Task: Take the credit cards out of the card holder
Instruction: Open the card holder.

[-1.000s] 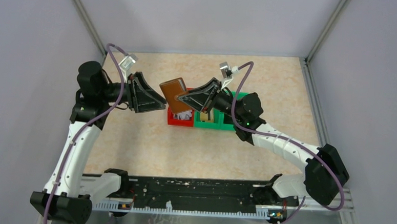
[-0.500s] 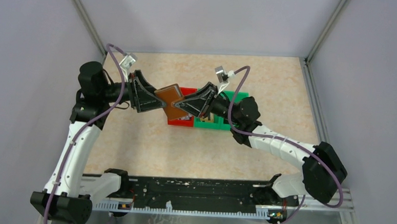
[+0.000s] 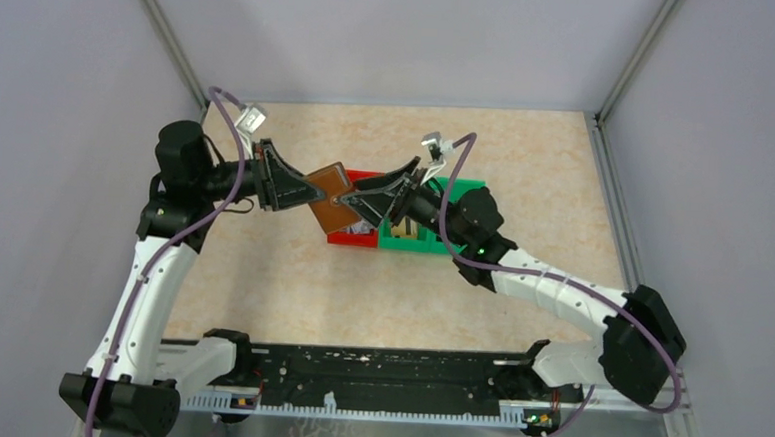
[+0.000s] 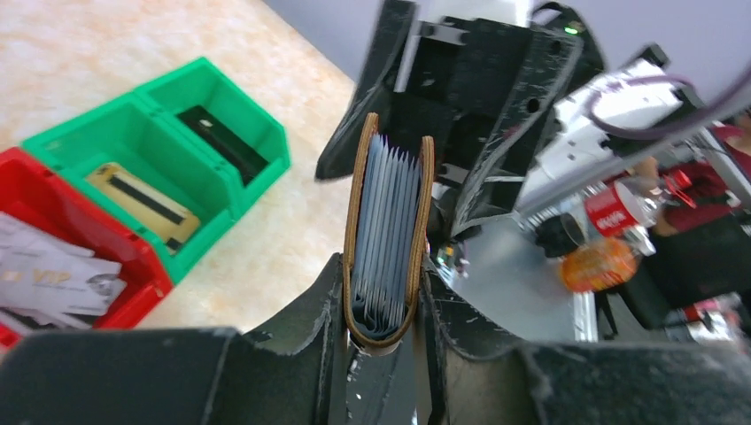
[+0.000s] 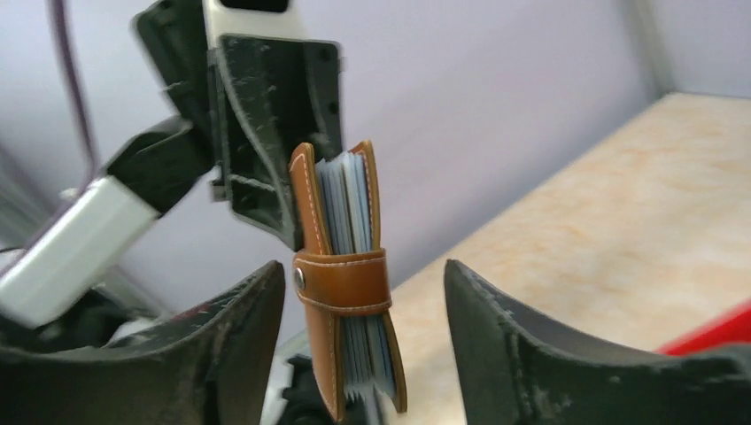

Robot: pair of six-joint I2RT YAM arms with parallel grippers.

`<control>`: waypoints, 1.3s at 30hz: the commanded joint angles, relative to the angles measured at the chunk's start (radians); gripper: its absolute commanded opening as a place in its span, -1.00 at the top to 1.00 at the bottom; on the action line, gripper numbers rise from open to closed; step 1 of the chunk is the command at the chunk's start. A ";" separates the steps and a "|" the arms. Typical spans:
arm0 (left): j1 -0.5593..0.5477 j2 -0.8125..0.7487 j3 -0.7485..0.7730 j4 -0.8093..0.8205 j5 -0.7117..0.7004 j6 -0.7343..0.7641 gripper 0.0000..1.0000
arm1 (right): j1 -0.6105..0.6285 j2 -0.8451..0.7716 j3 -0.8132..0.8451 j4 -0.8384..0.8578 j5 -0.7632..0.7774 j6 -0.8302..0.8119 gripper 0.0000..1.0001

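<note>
One brown card holder (image 3: 329, 196), strap snapped, hangs above the table (image 3: 261, 272) near the red bin (image 3: 352, 239), its folded end pinched in the left claw (image 4: 383, 305). The right claw (image 5: 359, 270) stands spread at its far end, not touching. A gold credit card (image 4: 142, 205) lies in the green bin (image 4: 97, 150).

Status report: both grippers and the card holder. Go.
Left gripper, jaws shut on card holder. Right gripper, jaws open, straddling it, not touching. Snap tab fastened; nothing blocking.

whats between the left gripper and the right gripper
The card holder: the left gripper clamps one end, and the other end stands inside the open jaws of the right gripper. Both wrist views show it.
</note>
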 commanded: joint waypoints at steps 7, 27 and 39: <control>-0.004 0.000 0.022 -0.129 -0.337 0.064 1.00 | 0.167 -0.141 0.167 -0.451 0.604 -0.480 -0.46; -0.004 0.002 0.022 -0.172 -0.335 -0.019 1.00 | 0.391 0.088 0.353 -0.534 0.885 -0.853 0.04; -0.004 0.007 0.030 -0.183 -0.322 -0.038 1.00 | 0.434 0.191 0.401 -0.477 1.056 -1.041 0.34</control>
